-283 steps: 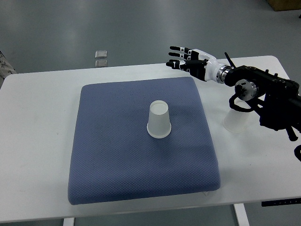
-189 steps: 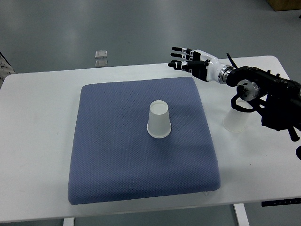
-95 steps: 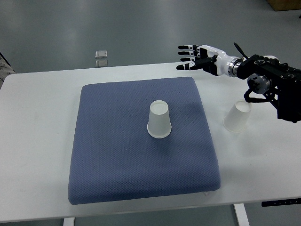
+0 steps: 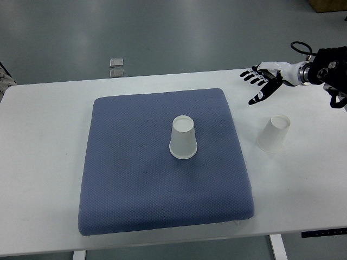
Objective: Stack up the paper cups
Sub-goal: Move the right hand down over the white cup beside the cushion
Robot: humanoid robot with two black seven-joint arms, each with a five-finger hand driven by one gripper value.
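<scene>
The right hand (image 4: 262,81) has moved toward four o'clock, fingers spread and empty, leaving both upturned cups, one on the pad (image 4: 182,138), one on the table (image 4: 273,133), clear for grasping.

You have a white table (image 4: 43,162) that fills most of the view from the top. On it lies a large blue-grey cushion mat (image 4: 135,184), almost square, with a fine dotted texture; it covers the middle of the table and its near edge comes close to the table's near edge. To the right of the mat, directly on the bare white surface, one white paper cup (image 4: 272,133) stands upside down, near the mat's right edge but not touching it. The left part of the table is bare white surface.
</scene>
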